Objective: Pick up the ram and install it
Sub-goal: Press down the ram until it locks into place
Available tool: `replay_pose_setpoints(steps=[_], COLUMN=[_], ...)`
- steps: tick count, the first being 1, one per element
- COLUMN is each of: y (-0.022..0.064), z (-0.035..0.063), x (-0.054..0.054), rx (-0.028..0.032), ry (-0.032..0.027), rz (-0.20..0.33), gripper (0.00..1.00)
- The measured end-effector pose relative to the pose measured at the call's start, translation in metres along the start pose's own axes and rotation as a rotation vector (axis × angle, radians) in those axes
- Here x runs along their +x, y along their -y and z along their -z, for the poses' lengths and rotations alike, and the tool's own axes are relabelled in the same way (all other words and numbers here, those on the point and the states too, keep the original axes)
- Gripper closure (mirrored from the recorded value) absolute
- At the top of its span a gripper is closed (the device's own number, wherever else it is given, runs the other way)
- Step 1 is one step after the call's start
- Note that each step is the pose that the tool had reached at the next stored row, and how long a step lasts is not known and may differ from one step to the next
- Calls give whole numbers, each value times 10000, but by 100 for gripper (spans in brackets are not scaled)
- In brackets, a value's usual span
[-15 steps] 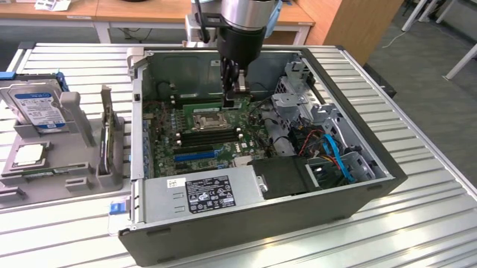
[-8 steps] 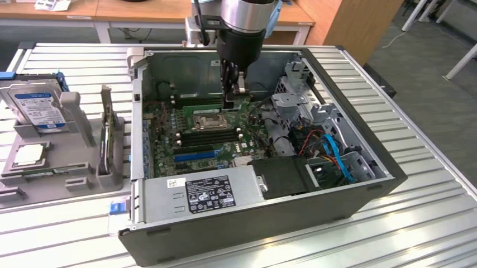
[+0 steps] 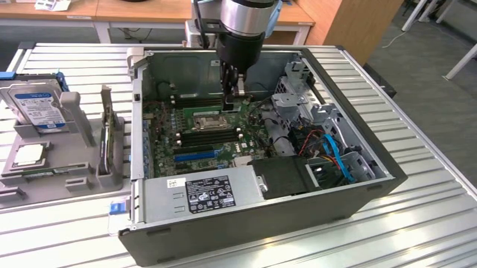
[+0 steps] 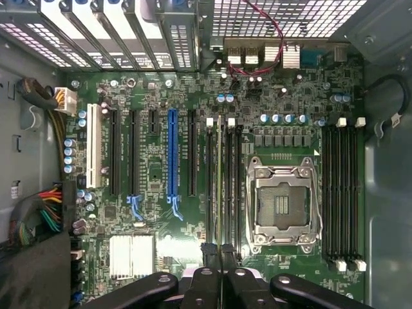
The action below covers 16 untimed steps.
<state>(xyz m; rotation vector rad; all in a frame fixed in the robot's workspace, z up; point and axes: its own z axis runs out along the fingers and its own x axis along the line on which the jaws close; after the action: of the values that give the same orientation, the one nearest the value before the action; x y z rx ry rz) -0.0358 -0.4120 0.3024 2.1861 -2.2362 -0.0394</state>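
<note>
The tool [image 3: 237, 95] hangs inside the open computer case [image 3: 328, 190], lowered over the motherboard [image 3: 216, 134] near the empty processor socket [image 3: 206, 120]. Its two fingers [image 4: 211, 270] stand almost fully together, with only a thin gap between them, and that gap is taken up by the ram [image 4: 219, 187], which the tool pinches by its upper edge.

In the wrist view the ram shows edge-on as a thin strip running straight away from the fingertips. It stands upright in line with the bank of long dark memory slots [image 4: 230, 187] just beside the processor socket, between that socket and the blue expansion slot [image 4: 172, 158]. Whether the stick is pressed fully home in its slot or only resting in it cannot be told.

In the exterior view the fingertips reach down to the slots beside the socket; the ram itself shows there as a green strip.

Outside the case, toward the exterior view's left, a grey parts holder [image 3: 44, 173] sits on the slatted metal surface [image 3: 417, 162]. It carries a hard drive [image 3: 39, 106] with a blue-and-white label and a square silver processor chip [image 3: 30, 154], both well apart from the tool.
</note>
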Motion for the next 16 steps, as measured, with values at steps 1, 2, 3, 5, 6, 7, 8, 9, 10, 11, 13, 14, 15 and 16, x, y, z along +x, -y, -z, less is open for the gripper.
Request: replay_pose_setpoints(steps=[1,2,3,5,6,7,8,9,10,11,13,14,15,16], y=[0,0,0,1,1,1,2,2,2,2,3,3,3,3], z=[-7,-14,-21,-35,-44,-51,-59,-68,-76,-85,-102,-110,-117,-125], x=[0,0,0,0,0,0,1,1,1,1,1,1,1,1], rx=[0,0,0,0,0,0,0,0,0,0,-1,-1,0,0], ry=[0,0,0,-1,1,0,0,0,-1,0,-1,-1,-1,-1], rz=[0,0,0,0,0,0,0,0,0,0,0,-1,0,0], gripper=[88,88,88,88,88,88,88,88,88,88,88,88,88,88])
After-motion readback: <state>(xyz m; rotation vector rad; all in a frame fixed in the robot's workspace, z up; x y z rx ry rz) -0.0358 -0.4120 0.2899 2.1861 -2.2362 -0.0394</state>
